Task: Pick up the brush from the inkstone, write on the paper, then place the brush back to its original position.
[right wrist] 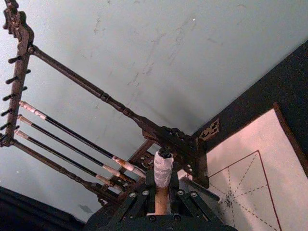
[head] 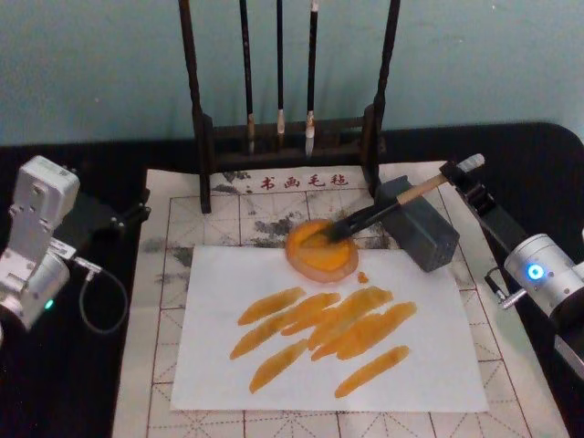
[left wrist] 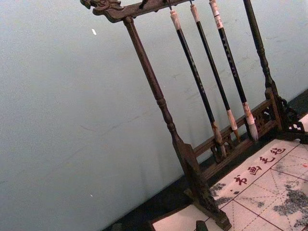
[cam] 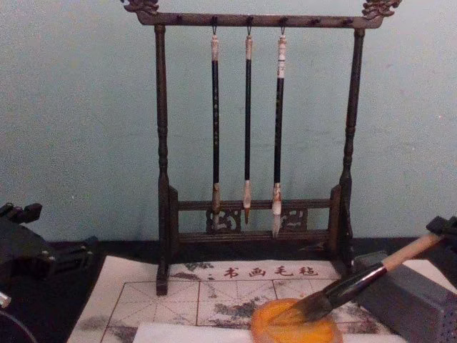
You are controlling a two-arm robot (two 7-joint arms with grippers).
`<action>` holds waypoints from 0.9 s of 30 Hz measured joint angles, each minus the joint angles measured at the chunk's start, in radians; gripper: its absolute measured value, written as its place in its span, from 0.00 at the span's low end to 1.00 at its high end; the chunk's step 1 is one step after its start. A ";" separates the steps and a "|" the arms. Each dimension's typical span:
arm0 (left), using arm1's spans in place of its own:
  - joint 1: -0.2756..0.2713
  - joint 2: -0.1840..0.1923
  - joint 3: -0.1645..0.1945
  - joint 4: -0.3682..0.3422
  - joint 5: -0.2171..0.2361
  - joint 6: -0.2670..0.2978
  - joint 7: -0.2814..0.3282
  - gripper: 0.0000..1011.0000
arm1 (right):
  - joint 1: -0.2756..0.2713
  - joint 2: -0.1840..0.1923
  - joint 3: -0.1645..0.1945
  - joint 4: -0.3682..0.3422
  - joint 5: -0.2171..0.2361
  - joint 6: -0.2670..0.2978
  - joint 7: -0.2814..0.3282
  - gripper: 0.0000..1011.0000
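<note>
My right gripper (head: 459,177) clamps the brush (head: 365,217), its bristles ahead in the inkstone (head: 319,260). The mat (head: 169,301) reads 书画毛毡. The left arm (head: 36,237) is parked, partly cut off.

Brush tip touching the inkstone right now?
Touching. Head view shows the brush bristles lying inside the inkstone; chest view agrees.

The head camera looks steeply down from above the desk (head: 73,383), taking in the whole paper (head: 319,374), the mat (head: 164,274) and the foot of the brush rack (head: 292,137). The chest camera sits low and near, facing the rack head-on, with the inkstone (cam: 296,329) at its bottom edge. Both wrist cameras tilt up toward the wall (left wrist: 72,120) from opposite sides, the right one just behind the brush (right wrist: 162,168). All four views share the rack.
</note>
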 joint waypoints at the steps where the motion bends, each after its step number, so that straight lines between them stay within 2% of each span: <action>1: 0.000 0.000 0.000 0.000 0.000 0.000 0.000 0.99 | 0.000 0.000 0.000 0.000 0.000 0.000 0.000 0.17; 16: 0.000 0.000 0.000 0.000 0.000 0.000 0.000 0.99 | 0.000 0.001 -0.002 -0.001 -0.001 -0.001 0.000 0.18; 23: 0.000 0.000 0.000 0.000 0.000 0.000 0.000 0.99 | 0.000 0.001 -0.002 -0.001 -0.002 0.000 0.000 0.36; 24: 0.000 0.000 0.000 0.000 0.000 0.000 0.000 0.99 | 0.000 0.001 -0.002 -0.001 -0.002 0.000 0.000 0.42; 25: 0.000 0.000 0.000 0.000 0.000 0.000 0.000 0.99 | 0.000 0.001 -0.002 -0.002 -0.002 0.000 0.000 0.42; 26: 0.000 0.000 0.000 0.000 0.000 0.000 0.000 0.99 | 0.000 0.001 -0.002 -0.002 -0.002 0.000 0.001 0.50; 27: 0.000 0.000 0.000 0.000 0.000 0.000 0.000 0.99 | 0.000 0.001 -0.002 -0.002 -0.002 -0.001 0.001 0.51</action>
